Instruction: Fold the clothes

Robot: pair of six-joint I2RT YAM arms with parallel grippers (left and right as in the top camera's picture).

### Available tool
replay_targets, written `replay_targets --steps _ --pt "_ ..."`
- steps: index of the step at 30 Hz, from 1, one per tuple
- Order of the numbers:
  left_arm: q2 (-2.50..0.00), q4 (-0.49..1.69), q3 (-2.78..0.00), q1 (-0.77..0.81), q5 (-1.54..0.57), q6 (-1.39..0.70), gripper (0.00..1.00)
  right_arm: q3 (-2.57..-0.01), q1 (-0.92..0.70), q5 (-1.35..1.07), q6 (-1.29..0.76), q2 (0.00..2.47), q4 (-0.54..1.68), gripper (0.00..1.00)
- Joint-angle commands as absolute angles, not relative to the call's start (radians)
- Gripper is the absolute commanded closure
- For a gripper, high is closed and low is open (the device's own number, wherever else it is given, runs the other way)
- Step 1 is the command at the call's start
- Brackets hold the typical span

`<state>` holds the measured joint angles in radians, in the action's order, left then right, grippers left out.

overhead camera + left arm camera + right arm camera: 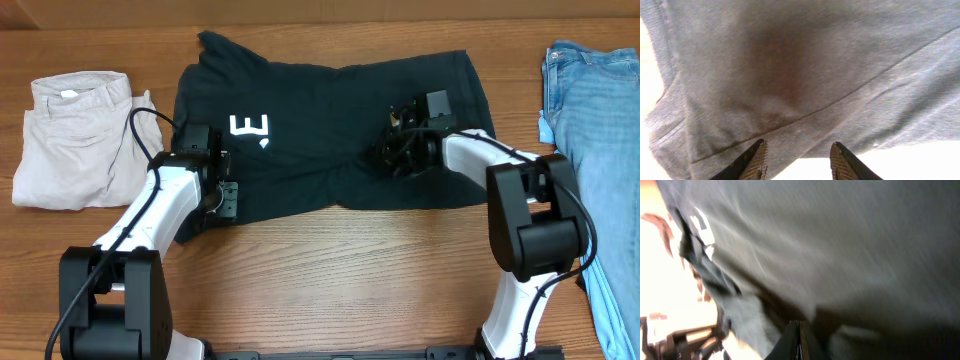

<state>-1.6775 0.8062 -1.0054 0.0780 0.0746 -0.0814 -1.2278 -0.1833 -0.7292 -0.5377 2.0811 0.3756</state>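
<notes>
Across the middle of the counter [350, 285], a black T-shirt [330, 140], long axis from 9 to 3 o'clock. At its 8 o'clock corner, left jaws half apart and empty, hem [805, 114] just ahead at 12 o'clock. On the 3 o'clock half, right jaws pressed together; cloth pinched or not, cannot tell. Probably left arm nearer to a free corner.

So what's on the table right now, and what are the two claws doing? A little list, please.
Table: wooden
T-shirt: black, spread mid-table, part of its white lettering showing
Left gripper: jaws apart at the shirt's near left edge
Right gripper: shut, apparently pinching shirt fabric right of centre
Beige trousers: folded, far left
Jeans: light blue, far right
</notes>
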Motion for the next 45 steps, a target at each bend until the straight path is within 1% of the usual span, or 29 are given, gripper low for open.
replay_targets --steps 1,2,5,6,8,9,10,12,14,16,17,19,20,21,22,23,25,27,30,32,35,36,38,39,41,42,43,44,45 --pt "-1.681 0.816 -0.997 0.026 0.141 -0.183 0.59 -1.226 -0.183 -0.786 -0.345 1.971 0.477 0.96" --pt "-1.681 0.815 -0.997 -0.011 0.136 -0.208 0.64 -1.226 -0.188 -0.767 -0.332 1.953 0.519 0.96" --pt "-1.681 0.823 -0.997 -0.078 0.139 -0.206 0.8 -1.213 -0.231 -0.585 -0.343 1.956 0.612 0.96" --pt "-1.681 0.822 -0.997 -0.094 0.138 -0.206 0.83 -1.203 -0.253 -0.538 -0.352 1.956 0.605 0.96" --pt "-1.681 0.818 -0.997 -0.099 0.137 -0.205 0.84 -1.198 -0.283 -0.458 -0.403 1.958 0.585 0.96" --pt "-1.681 0.818 -0.997 -0.098 0.137 -0.202 0.82 -1.198 -0.293 -0.43 -0.418 1.959 0.561 0.96" --pt "-1.681 0.818 -0.997 -0.098 0.129 -0.202 0.78 -1.198 -0.301 -0.395 -0.44 1.96 0.53 0.96" --pt "-1.681 0.818 -0.997 -0.098 0.094 -0.175 0.74 -1.198 -0.306 -0.349 -0.45 1.96 0.464 0.96" --pt "-1.681 0.818 -0.997 -0.098 0.087 -0.171 0.73 -1.198 -0.306 -0.268 -0.45 1.96 0.374 0.96" --pt "-1.681 0.819 -0.997 -0.098 0.087 -0.171 0.73 -1.198 -0.294 -0.245 -0.45 1.96 0.278 0.96" --pt "-1.681 0.82 -0.997 -0.098 0.087 -0.171 0.73 -1.208 -0.283 -0.247 -0.45 1.96 0.261 0.96" --pt "-1.681 0.822 -0.997 -0.098 0.084 -0.165 0.72 -1.244 -0.261 -0.248 -0.442 1.956 0.308 0.96" --pt "-1.681 0.823 -0.997 -0.098 0.084 -0.161 0.67 -1.278 -0.233 -0.247 -0.437 1.939 0.392 0.96" --pt "-1.681 0.822 -0.997 -0.098 0.084 -0.161 0.54 -1.313 -0.187 -0.247 -0.437 1.903 0.493 0.95" --pt "-1.681 0.819 -0.997 -0.098 0.084 -0.161 0.47 -1.328 -0.156 -0.248 -0.437 1.88 0.543 0.92" --pt "-1.681 0.818 -0.997 -0.098 0.084 -0.161 0.44 -1.34 -0.129 -0.256 -0.437 1.865 0.59 0.91" --pt "-1.681 0.815 -0.997 -0.098 0.084 -0.161 0.43 -1.342 -0.076 -0.271 -0.434 1.859 0.705 0.91" --pt "-1.681 0.81 -0.997 -0.098 0.084 -0.161 0.42 -1.299 -0.06 -0.231 -0.419 1.862 0.719 0.94" --pt "-1.681 0.813 -0.997 -0.098 0.083 -0.161 0.41 -1.194 -0.06 -0.224 -0.428 1.865 0.607 0.94" --pt "-1.681 0.817 -0.997 -0.098 0.077 -0.161 0.41 -1.131 -0.06 -0.217 -0.475 1.865 0.518 0.94" --pt "-1.681 0.823 -0.997 -0.098 0.065 -0.161 0.41 -1.094 -0.06 -0.217 -0.533 1.865 0.452 0.95" --pt "-1.681 0.823 -0.997 -0.098 0.052 -0.161 0.41 -1.093 -0.06 -0.22 -0.533 1.865 0.387 0.95" --pt "-1.681 0.826 -0.997 -0.098 0.051 -0.16 0.36 -1.093 -0.056 -0.277 -0.532 1.865 0.259 0.95" --pt "-1.681 0.834 -0.997 -0.098 0.051 -0.157 0.34 -1.104 -0.045 -0.323 -0.532 1.864 0.239 0.95" --pt "-1.681 0.852 -0.997 -0.098 0.051 -0.152 0.3 -1.142 -0.007 -0.413 -0.524 1.862 0.272 0.95" --pt "-1.681 0.861 -0.997 -0.098 0.051 -0.153 0.24 -1.192 0.049 -0.486 -0.517 1.849 0.385 0.9" --pt "-1.681 0.862 -0.997 -0.098 0.051 -0.153 0.2 -1.228 0.095 -0.522 -0.47 1.834 0.495 0.82" --pt "-1.681 0.86 -0.997 -0.098 0.051 -0.154 0.17 -1.263 0.142 -0.521 -0.409 1.817 0.617 0.73" --pt "-1.681 0.859 -0.997 -0.098 0.051 -0.154 0.15 -1.29 0.191 -0.516 -0.361 1.798 0.722 0.67"
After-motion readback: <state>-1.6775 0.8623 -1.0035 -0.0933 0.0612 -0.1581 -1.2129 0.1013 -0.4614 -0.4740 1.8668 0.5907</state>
